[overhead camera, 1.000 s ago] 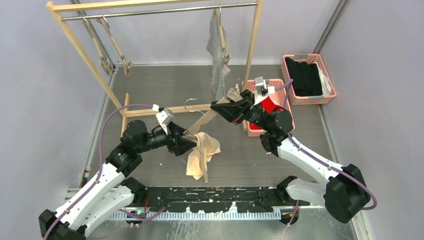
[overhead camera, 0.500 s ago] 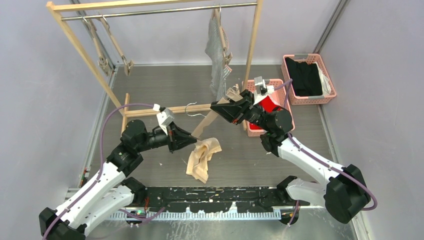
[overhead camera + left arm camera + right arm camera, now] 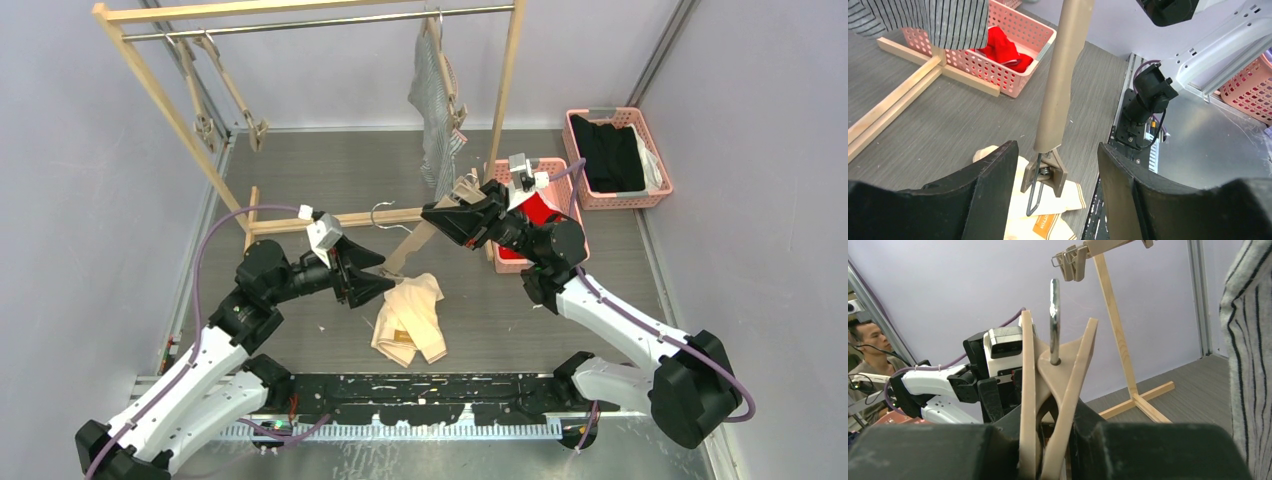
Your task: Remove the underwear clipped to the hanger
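From above, the beige shorts lie crumpled on the grey wood-grain table, just beside the left gripper, whose fingers are spread with nothing in them; the right gripper pinches the beige plastic hanger, which slants down towards the left one. The left wrist view adds what the top one cannot: the hanger's arm ends in a beige plastic clip with a wire spring, hanging between the spread fingers of the left gripper and just above the beige cloth; an orange label on the cloth carries writing too small to read. The red shorts sit in a pink perforated basket. The right wrist view shows the right gripper pressed on the hanger's beige plastic under its metal hook; the striped shorts hang at the rack's rail, well apart from the beige ones.
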Robot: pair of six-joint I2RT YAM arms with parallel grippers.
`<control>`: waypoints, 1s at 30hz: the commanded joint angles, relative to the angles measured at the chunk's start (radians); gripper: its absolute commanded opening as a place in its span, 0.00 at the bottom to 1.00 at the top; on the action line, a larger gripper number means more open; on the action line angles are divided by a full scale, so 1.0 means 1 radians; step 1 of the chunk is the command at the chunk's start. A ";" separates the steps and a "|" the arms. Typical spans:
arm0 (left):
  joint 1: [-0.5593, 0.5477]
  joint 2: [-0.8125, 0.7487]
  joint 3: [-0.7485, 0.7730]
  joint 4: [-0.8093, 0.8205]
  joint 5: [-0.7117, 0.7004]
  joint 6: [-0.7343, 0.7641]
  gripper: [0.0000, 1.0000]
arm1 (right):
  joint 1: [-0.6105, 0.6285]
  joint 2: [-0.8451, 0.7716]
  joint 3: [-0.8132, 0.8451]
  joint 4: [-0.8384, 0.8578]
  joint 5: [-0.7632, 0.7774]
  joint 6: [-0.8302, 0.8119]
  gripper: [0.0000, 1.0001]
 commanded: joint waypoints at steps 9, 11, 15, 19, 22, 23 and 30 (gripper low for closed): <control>-0.001 0.079 0.073 0.175 0.032 -0.027 0.59 | 0.012 -0.057 0.009 0.044 0.000 -0.013 0.01; 0.000 0.094 0.075 0.200 0.043 -0.036 0.56 | 0.015 -0.056 0.010 0.043 0.000 -0.014 0.01; 0.000 0.114 0.077 0.239 0.047 -0.050 0.55 | 0.019 -0.054 0.011 0.043 -0.004 -0.014 0.01; -0.001 0.124 0.087 0.255 0.063 -0.057 0.50 | 0.024 -0.057 0.009 0.043 -0.001 -0.016 0.01; -0.001 0.132 0.093 0.267 0.085 -0.065 0.36 | 0.025 -0.055 0.011 0.043 0.001 -0.017 0.01; 0.000 0.136 0.092 0.277 0.094 -0.073 0.32 | 0.026 -0.054 0.011 0.044 0.002 -0.018 0.01; 0.000 0.134 0.070 0.348 0.084 -0.144 0.00 | 0.029 -0.049 0.004 0.046 0.018 -0.020 0.01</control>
